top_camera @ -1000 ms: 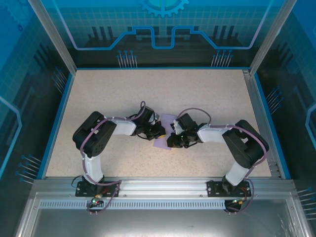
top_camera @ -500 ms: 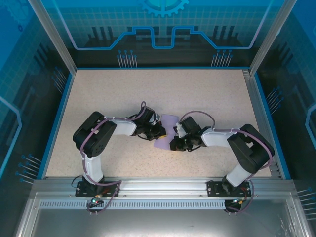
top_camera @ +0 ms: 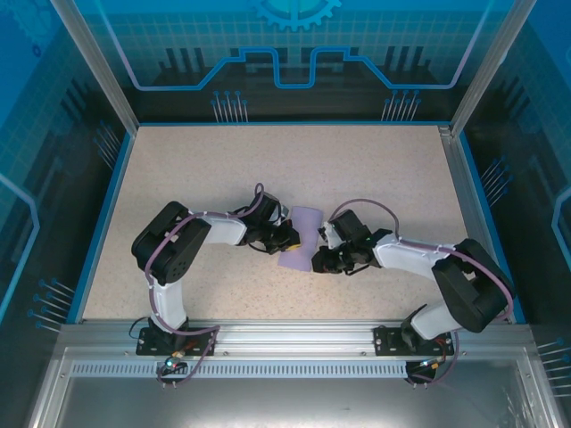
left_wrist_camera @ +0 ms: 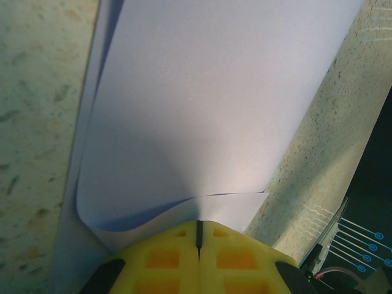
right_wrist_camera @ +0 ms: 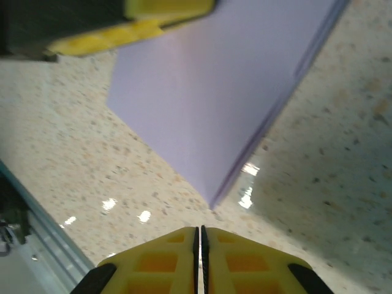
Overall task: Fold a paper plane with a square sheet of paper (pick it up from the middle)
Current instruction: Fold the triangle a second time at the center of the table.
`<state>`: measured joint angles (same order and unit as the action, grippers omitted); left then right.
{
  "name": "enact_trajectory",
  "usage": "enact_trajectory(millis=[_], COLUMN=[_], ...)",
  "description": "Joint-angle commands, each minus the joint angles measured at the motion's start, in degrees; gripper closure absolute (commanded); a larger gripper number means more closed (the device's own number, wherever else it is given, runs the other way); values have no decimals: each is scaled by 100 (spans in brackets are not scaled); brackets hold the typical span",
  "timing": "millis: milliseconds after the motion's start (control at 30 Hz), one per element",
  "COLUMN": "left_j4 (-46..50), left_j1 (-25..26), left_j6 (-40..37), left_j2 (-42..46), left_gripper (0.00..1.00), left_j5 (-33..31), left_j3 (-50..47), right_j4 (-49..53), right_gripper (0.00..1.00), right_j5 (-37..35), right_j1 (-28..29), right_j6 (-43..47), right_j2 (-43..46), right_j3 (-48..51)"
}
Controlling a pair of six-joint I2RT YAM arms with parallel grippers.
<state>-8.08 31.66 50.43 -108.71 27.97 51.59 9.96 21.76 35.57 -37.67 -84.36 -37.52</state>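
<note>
Overhead, the square sheet of paper [top_camera: 302, 241] is seen between the arms. Left wrist: its edge is clamped by the left gripper [left_wrist_camera: 199, 233]. Right wrist: the right gripper [right_wrist_camera: 200, 242] is slightly open, empty, near a corner; the layers could be skewed by a nudge.

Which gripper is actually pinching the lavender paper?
The left gripper: shut on the paper. The right gripper is slightly open and empty, just short of a corner.
</note>
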Motion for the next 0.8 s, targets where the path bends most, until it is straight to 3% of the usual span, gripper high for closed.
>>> enact_trajectory(millis=[0,167,367,767], left_j4=[478,482,505,553], left_j1=[20,32,35,27], left_j6=[-172,-165,-174,-165], left_j2=[-160,-154,-142,-142], left_gripper=[100,100,100,100], left_j5=[-179,-168,-185,-250], left_j3=[-88,-79,-69,-67], right_j4=[-464,-719,-249,-127], right_gripper=[88,87,87,86], right_j5=[311,198,-60,181], right_j1=[63,189,125,22], right_j6=[-344,-518,-312,-188], right_j2=[-354,-978,-1418,-672], right_j3=[-333,-619,-575,359])
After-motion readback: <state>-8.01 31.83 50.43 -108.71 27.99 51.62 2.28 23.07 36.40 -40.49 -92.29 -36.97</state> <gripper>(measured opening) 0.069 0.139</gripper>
